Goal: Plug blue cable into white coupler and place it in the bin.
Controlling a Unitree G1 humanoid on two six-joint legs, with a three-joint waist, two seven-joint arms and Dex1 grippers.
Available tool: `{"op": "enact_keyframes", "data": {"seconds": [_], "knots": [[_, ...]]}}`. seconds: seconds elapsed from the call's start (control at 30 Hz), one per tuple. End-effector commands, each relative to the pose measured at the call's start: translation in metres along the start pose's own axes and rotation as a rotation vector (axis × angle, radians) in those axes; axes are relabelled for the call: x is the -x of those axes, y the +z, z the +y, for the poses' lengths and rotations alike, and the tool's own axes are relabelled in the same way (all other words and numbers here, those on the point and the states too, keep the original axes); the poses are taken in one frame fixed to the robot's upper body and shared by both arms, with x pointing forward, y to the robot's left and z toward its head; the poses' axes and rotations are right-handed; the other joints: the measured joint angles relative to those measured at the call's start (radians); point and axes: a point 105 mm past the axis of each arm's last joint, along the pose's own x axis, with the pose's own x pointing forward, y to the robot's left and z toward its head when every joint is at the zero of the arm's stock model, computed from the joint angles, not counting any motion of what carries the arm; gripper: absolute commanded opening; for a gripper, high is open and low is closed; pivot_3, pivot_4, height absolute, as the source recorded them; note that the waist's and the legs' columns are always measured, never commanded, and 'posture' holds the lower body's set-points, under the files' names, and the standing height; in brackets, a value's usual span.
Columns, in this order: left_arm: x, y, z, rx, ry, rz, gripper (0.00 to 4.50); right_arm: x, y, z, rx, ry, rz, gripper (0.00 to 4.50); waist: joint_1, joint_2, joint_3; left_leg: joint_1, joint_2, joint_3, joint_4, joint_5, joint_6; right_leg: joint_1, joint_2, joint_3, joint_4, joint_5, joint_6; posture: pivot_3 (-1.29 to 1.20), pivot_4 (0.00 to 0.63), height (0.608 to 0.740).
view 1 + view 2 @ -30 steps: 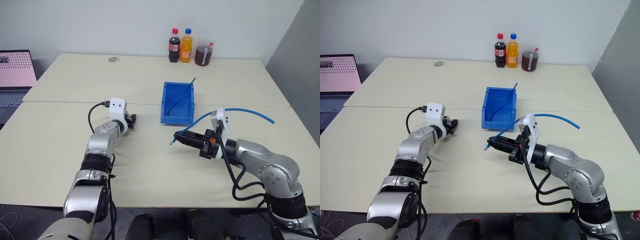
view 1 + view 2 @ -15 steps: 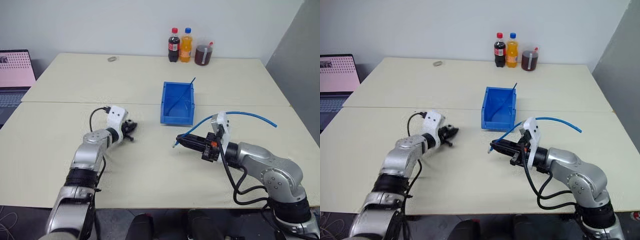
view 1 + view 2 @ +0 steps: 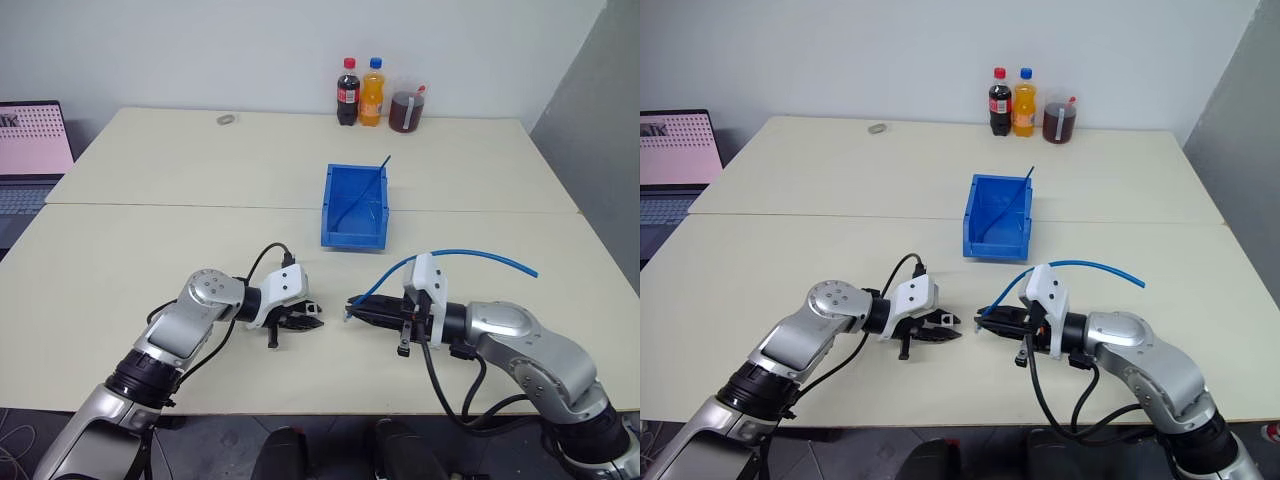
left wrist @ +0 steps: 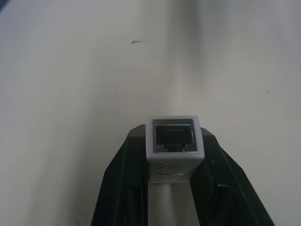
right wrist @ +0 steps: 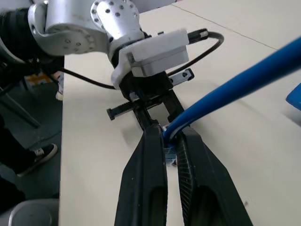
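My left gripper (image 3: 308,322) is shut on the white coupler (image 4: 174,141), whose dark socket faces back toward the left wrist camera. It hangs just above the near table, pointing at my right gripper (image 3: 353,306). The right gripper is shut on the blue cable (image 3: 470,255) close to its clear plug end (image 5: 170,151). The rest of the cable arcs up and away to the right. Plug and coupler are a short gap apart. The blue bin (image 3: 327,205) stands behind them at mid-table, with a thin dark blue strand (image 3: 365,195) leaning inside it.
Two soda bottles (image 3: 348,92) (image 3: 373,92) and a dark jar (image 3: 407,110) stand at the table's far edge. A small round object (image 3: 227,119) lies at the back left. A laptop (image 3: 35,135) sits off the left side.
My left gripper closed on the coupler, swung back toward me and to the right, and turned to face the right gripper. The right gripper with the cable sank a little.
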Motion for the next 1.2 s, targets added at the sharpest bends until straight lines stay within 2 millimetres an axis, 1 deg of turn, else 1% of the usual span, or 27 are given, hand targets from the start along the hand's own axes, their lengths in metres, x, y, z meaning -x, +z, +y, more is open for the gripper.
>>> {"op": "enact_keyframes", "data": {"seconds": [0.03, 0.17, 0.23, 0.4, 0.53, 0.67, 0.83, 1.2], "knots": [[-0.007, -0.009, -0.004, -0.011, -0.047, 0.032, 0.81, -0.016, 0.009, -0.004, 0.097, 0.031, -0.037, 0.04, 0.0, 0.0, 0.0, 0.0, 0.0, 0.0, 0.0, 0.0, 0.0, 0.0, 0.0, 0.0, 0.0, 0.0, 0.0, 0.0, 0.15, 0.74], [-0.007, -0.015, -0.006, -0.024, -0.079, 0.05, 0.81, -0.036, 0.01, -0.007, 0.145, 0.062, -0.046, 0.04, 0.0, 0.0, 0.0, 0.0, 0.0, 0.0, 0.0, 0.0, 0.0, 0.0, 0.0, 0.0, 0.0, 0.0, 0.0, 0.0, 0.15, 0.74], [-0.006, -0.017, -0.006, -0.026, -0.084, 0.051, 0.81, -0.043, 0.009, -0.008, 0.153, 0.071, -0.053, 0.04, 0.0, 0.0, 0.0, 0.0, 0.0, 0.0, 0.0, 0.0, 0.0, 0.0, 0.0, 0.0, 0.0, 0.0, 0.0, 0.0, 0.15, 0.74], [-0.005, -0.018, -0.004, -0.033, -0.091, 0.05, 0.81, -0.057, 0.006, -0.012, 0.17, 0.082, -0.06, 0.04, 0.0, 0.0, 0.0, 0.0, 0.0, 0.0, 0.0, 0.0, 0.0, 0.0, 0.0, 0.0, 0.001, 0.001, -0.001, 0.0, 0.15, 0.74], [-0.003, -0.02, -0.003, -0.041, -0.096, 0.056, 0.81, -0.063, 0.003, -0.014, 0.186, 0.09, -0.055, 0.04, 0.0, 0.0, -0.001, 0.001, 0.001, 0.0, 0.0, 0.0, 0.0, 0.0, 0.0, -0.001, 0.001, 0.001, -0.001, 0.0, 0.15, 0.74], [-0.002, -0.021, -0.003, -0.045, -0.096, 0.061, 0.81, -0.065, -0.002, -0.016, 0.191, 0.096, -0.039, 0.04, 0.0, 0.0, -0.001, 0.001, 0.001, 0.0, 0.0, 0.0, 0.0, 0.0, 0.0, 0.0, 0.001, 0.001, -0.002, 0.0, 0.15, 0.74], [0.0, -0.023, -0.003, -0.044, -0.095, 0.064, 0.81, -0.063, -0.011, -0.014, 0.209, 0.124, 0.003, 0.04, -0.001, 0.0, -0.001, 0.001, 0.001, 0.0, 0.0, 0.0, 0.0, 0.0, 0.0, 0.0, 0.001, 0.001, -0.002, 0.0, 0.15, 0.74], [0.003, -0.026, -0.004, -0.043, -0.102, 0.074, 0.81, -0.061, -0.012, -0.015, 0.227, 0.152, 0.021, 0.03, -0.002, 0.0, -0.001, 0.001, 0.001, 0.0, 0.0, 0.0, 0.0, 0.001, 0.0, 0.0, 0.002, 0.002, -0.004, 0.0, 0.15, 0.74]]}}
